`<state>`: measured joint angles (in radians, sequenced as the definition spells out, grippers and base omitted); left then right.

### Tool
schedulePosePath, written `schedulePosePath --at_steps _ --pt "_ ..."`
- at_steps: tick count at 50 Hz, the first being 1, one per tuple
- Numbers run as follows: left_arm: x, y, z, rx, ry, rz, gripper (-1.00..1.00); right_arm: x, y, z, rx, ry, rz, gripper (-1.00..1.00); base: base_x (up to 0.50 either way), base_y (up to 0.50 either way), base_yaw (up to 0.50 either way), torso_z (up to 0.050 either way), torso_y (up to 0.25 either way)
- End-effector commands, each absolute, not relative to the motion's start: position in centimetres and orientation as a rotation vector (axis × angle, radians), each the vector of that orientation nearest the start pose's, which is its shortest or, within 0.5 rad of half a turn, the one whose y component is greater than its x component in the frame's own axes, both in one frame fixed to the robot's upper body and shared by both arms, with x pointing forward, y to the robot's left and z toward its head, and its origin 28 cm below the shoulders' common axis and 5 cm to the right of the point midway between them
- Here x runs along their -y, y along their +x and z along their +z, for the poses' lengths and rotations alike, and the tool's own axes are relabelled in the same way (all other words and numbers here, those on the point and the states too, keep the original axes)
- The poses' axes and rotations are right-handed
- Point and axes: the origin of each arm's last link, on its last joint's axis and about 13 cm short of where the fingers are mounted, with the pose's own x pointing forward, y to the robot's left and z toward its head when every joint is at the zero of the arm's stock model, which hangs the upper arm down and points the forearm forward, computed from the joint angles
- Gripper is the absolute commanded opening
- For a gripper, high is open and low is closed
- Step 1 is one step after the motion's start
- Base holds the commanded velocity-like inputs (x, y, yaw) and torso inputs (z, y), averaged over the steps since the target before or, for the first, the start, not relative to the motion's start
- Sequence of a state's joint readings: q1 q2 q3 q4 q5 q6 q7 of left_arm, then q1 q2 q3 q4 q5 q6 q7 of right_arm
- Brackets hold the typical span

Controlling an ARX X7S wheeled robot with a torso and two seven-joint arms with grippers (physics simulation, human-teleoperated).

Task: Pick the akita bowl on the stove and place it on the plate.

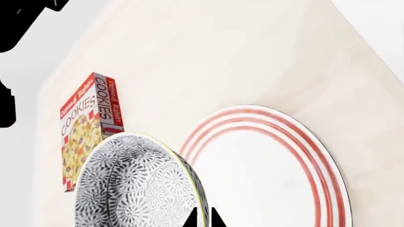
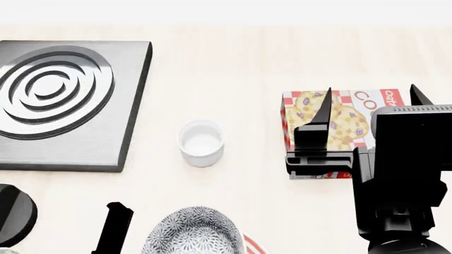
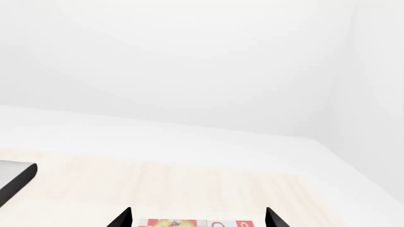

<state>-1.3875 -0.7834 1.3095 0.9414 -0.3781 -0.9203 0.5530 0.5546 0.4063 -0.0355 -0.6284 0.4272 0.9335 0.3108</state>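
Note:
The akita bowl [image 1: 136,184] is speckled grey-black, and its rim sits between the two narrowly spaced fingertips of my left gripper [image 1: 203,218], which is shut on it. In the head view the bowl [image 2: 192,233] hangs at the near edge, off the stove [image 2: 71,143]. The stove is a dark slab with black rings at the far left, and nothing rests on it. Right beside the bowl lies the red-ringed white plate [image 1: 271,170], of which the head view shows only a sliver [image 2: 253,244]. My right gripper [image 3: 197,220] stands open and empty above the cookie box.
A small plain white cup [image 2: 201,142] stands between the stove and the cookie box [image 2: 337,124]. The cookie box [image 1: 88,125] also shows behind the bowl. A black round part [image 2: 14,214] sits at the near left. The right arm's body [image 2: 403,174] fills the near right.

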Motion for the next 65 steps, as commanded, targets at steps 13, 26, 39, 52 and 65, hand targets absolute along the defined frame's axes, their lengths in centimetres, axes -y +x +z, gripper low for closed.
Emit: schedulePosePath --at_steps 13,26,39,52,65 --pt "-18.9 21.8 25.1 0.058 1.319 -1.31 -1.0 14.3 25.2 21.2 0.214 -0.123 -0.086 1.0 0.0 0.0 0.0 0.0 0.001" --pt "-19.0 22.3 23.9 0.041 1.321 -1.299 -1.0 14.3 25.2 21.3 0.214 -0.122 -0.087 1.0 0.0 0.0 0.0 0.0 0.0" --pt "-18.7 22.5 23.6 0.045 1.319 -1.291 -1.0 14.3 25.2 21.3 0.215 -0.122 -0.087 1.0 0.0 0.0 0.0 0.001 0.001" --pt "-18.1 22.4 22.8 0.05 1.313 -1.303 -1.0 14.3 25.1 21.3 0.215 -0.121 -0.087 1.0 0.0 0.0 0.0 0.0 0.0" --pt "-17.9 22.3 21.8 0.043 1.302 -1.32 -1.0 14.3 25.2 21.2 0.215 -0.121 -0.086 1.0 0.0 0.0 0.0 0.0 0.0"
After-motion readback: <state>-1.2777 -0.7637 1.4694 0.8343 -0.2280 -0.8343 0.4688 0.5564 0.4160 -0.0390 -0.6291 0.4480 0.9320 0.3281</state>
